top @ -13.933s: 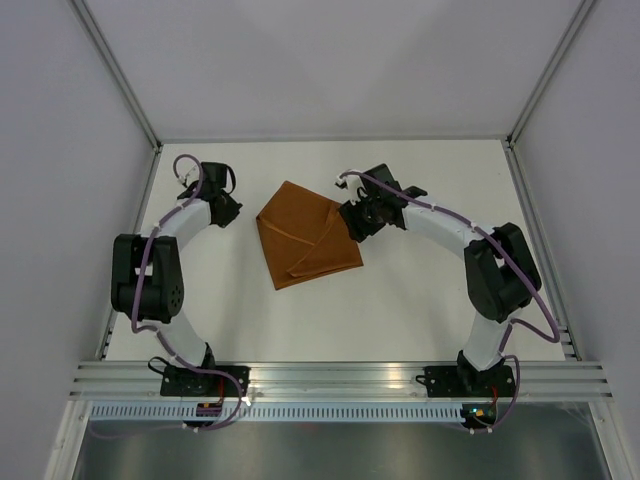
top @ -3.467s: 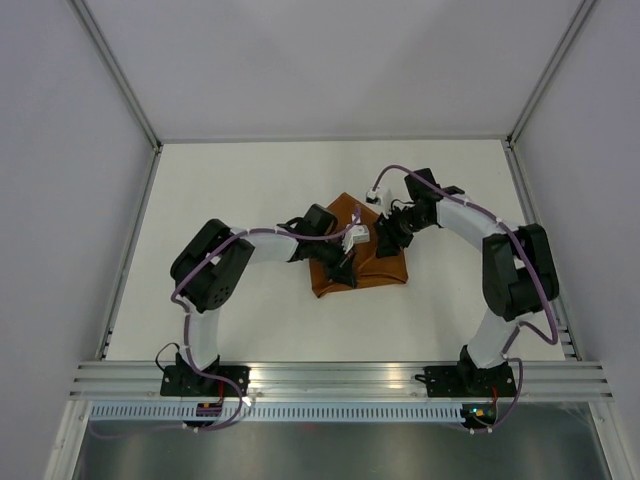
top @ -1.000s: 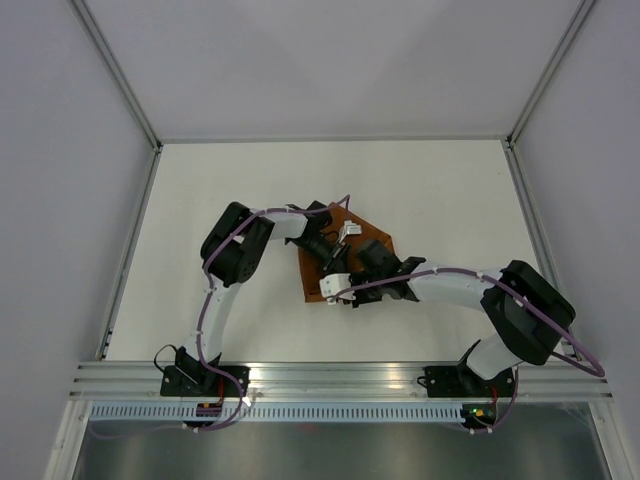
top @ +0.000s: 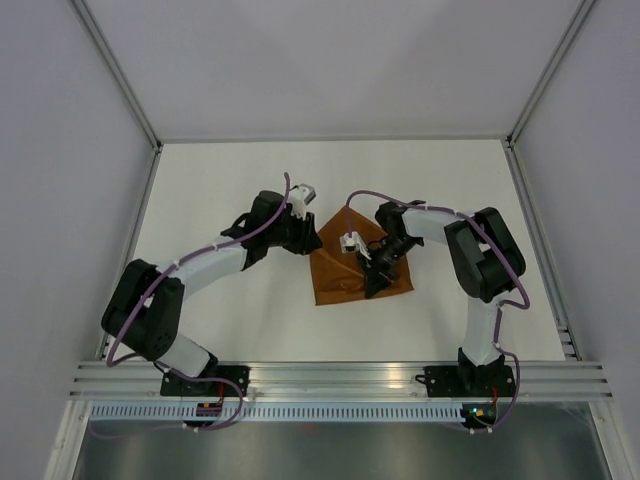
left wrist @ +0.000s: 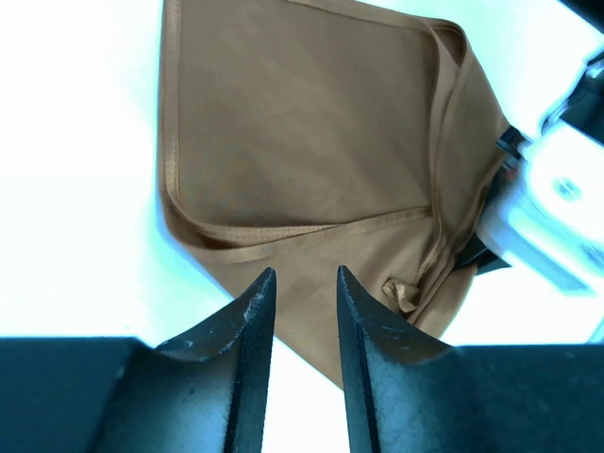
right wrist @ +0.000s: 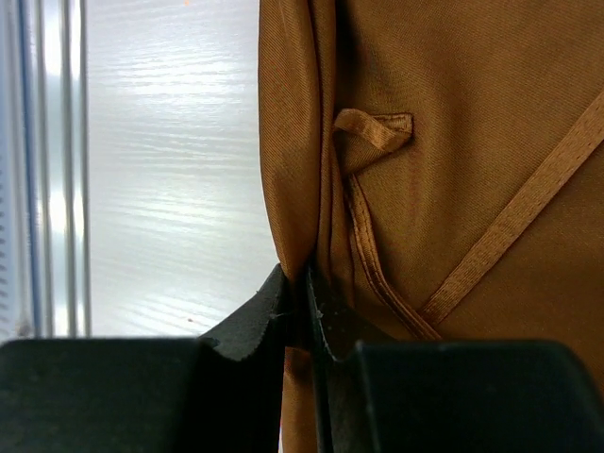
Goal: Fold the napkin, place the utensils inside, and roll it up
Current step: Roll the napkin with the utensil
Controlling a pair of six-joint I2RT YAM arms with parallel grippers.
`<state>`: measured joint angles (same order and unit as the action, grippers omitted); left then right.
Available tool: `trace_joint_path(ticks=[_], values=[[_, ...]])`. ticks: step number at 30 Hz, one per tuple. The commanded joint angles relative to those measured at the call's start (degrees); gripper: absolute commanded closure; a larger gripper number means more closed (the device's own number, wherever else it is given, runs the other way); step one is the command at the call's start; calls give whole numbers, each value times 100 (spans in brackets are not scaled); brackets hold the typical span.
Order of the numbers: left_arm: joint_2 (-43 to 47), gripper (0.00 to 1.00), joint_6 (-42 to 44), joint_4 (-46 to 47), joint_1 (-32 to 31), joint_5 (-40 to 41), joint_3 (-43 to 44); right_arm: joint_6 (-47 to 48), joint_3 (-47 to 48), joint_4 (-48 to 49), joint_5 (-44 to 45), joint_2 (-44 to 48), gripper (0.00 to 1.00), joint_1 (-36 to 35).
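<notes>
The rust-orange napkin (top: 336,268) lies folded and creased in the middle of the white table, hems showing (left wrist: 302,132) (right wrist: 453,142). My left gripper (top: 306,238) hovers at the napkin's left edge; in the left wrist view it (left wrist: 305,274) stands open over the cloth with nothing between its fingers (left wrist: 253,302). My right gripper (top: 376,276) sits on the napkin's right half. In the right wrist view it (right wrist: 307,283) is shut on a raised fold at the napkin's edge. No utensils are in view.
The white table (top: 230,310) is bounded by white walls with metal posts (top: 135,95) at the back corners. An aluminium rail (top: 340,378) carrying both arm bases runs along the near edge. The right arm's white wrist camera (left wrist: 557,189) shows over the napkin.
The left gripper has drawn back from over the napkin to its left edge. The right arm has swung from the near side to the right, its jaws closing on a fold.
</notes>
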<state>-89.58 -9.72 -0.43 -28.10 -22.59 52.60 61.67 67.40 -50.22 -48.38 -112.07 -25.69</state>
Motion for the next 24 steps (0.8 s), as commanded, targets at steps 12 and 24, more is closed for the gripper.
trace_joint_path(ticks=[12,24], values=[[1127,57,1867,2344,-2656,2733,-1709,592,423,-1298,268,-1141,82,433],[-146,46,2913,2512,-4142,3163,-1279,451,538,-1307,250,-1273,82,486]])
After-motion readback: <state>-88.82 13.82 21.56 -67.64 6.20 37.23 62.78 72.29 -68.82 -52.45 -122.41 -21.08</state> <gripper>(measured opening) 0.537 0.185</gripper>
